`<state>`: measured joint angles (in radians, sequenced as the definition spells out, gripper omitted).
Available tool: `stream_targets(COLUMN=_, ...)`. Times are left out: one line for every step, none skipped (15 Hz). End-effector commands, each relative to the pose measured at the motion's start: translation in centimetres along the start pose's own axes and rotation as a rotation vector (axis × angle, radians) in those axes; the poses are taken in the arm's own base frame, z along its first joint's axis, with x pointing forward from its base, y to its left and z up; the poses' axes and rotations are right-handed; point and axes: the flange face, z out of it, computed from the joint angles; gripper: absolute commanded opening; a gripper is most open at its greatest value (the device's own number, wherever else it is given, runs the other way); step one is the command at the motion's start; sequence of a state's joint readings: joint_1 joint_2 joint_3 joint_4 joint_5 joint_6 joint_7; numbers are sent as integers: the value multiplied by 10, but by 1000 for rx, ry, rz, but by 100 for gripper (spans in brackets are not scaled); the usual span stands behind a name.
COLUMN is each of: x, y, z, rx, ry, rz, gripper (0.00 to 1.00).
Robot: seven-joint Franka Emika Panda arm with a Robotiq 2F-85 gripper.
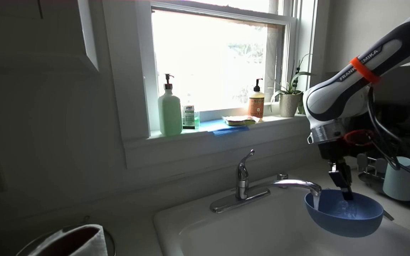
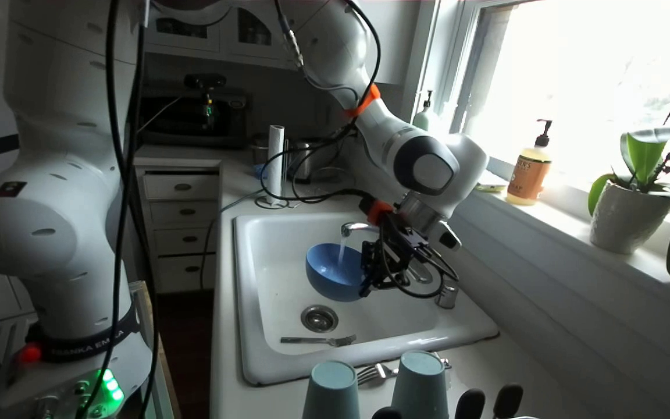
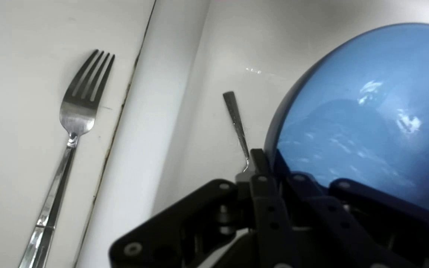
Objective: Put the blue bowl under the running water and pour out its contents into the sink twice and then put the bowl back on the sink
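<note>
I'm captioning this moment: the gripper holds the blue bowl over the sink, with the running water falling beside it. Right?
Not beside: the running water falls into the blue bowl, as both exterior views show. The gripper does hold it over the sink.

Robot arm (image 1: 341, 93): "FRANK" and "EMIKA", parted by orange band (image 1: 364, 70). Base (image 2: 82, 347): "FRANKA EMIKA". 2 bottle labels (image 1: 256, 107): partly blurred.

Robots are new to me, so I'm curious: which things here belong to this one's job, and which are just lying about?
Part of the job:
gripper, holding the bowl's rim
blue bowl
running water, falling into the bowl
faucet
sink

Just lying about:
fork inside the sink
fork beside the sink
pale cups
orange-labelled pump bottle
green pump bottle
potted plant
</note>
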<state>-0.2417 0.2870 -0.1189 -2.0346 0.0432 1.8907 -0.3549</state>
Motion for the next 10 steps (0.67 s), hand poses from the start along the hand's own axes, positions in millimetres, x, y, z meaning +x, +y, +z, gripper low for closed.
stream_targets(x=-21, y=-14, z=-3, rx=-20, ry=74, rz=-63, gripper=1)
stream_targets(x=-23, y=-16, z=-4, rx=-25, ry=86, rz=-73, gripper=1)
stream_targets(x=-25, y=-17, z=-4, rx=-27, ry=94, rz=-83, gripper=1)
stream_targets(x=-27, y=-18, z=-4, rx=-30, ry=103, rz=-92, gripper=1)
stream_targets(x=-29, y=-18, z=-4, rx=-31, ry=108, rz=-100, gripper=1)
stream_targets(x=-30, y=-19, z=-5, rx=-33, ry=114, rz=-105, gripper=1)
stream_targets(x=-31, y=-19, z=-5, rx=-35, ry=119, rz=-111, gripper=1)
stream_targets(x=-32, y=-20, z=-6, rx=-35, ry=121, rz=-115, gripper=1)
stream_targets(x=-33, y=-20, z=-6, rx=-34, ry=123, rz=-117, gripper=1)
stream_targets(x=-34, y=-20, z=-6, rx=-35, ry=124, rz=-120, gripper=1)
